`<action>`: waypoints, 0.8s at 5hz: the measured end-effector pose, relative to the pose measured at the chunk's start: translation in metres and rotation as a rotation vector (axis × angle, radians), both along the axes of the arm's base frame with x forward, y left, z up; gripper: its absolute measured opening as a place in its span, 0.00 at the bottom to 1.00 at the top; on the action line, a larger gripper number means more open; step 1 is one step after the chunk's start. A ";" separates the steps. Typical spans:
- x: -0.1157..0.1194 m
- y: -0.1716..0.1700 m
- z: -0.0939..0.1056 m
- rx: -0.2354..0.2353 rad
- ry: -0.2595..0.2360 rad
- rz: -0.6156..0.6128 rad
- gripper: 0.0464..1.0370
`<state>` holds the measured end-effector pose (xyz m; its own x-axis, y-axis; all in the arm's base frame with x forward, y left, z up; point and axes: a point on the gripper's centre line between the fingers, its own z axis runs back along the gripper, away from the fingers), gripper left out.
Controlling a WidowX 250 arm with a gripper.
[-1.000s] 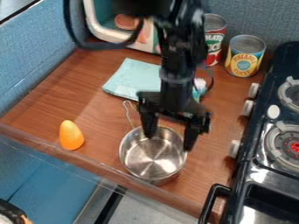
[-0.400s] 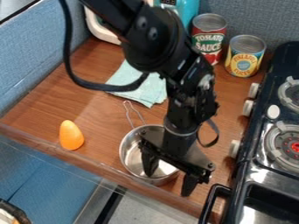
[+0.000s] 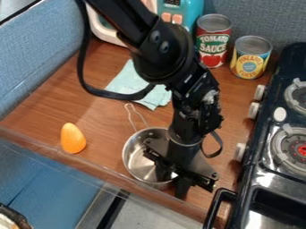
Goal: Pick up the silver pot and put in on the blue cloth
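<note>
The gripper (image 3: 172, 180) hangs over the right front side of the silver pot (image 3: 139, 164), one finger inside the pot and the other outside, drawn together on its wall. Upright on the counter, the pot has its wire handle angled up and to the left. Behind it lies the light blue cloth (image 3: 156, 96), folded flat and partly covered by the arm and its black cable.
An orange egg-shaped object (image 3: 73, 138) stands left of the pot. Two cans (image 3: 213, 42) (image 3: 250, 58) are at the back right, beside the black stove (image 3: 261, 147). A toy appliance (image 3: 192, 11) stands behind. A clear barrier runs along the front edge.
From above the pot, the gripper has come down and forward to its right front rim. Its fingers have drawn closer together since the middle frame. The pot stays in place.
</note>
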<state>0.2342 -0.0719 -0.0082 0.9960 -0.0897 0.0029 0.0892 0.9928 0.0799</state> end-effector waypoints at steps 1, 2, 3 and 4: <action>0.009 0.005 0.000 -0.001 -0.008 0.010 0.12; 0.011 0.009 0.003 -0.010 0.015 0.011 0.03; 0.021 0.011 0.018 -0.047 0.020 0.010 0.03; 0.047 0.013 0.051 -0.099 -0.031 -0.002 0.03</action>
<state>0.2814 -0.0591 0.0431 0.9951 -0.0891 0.0431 0.0898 0.9958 -0.0155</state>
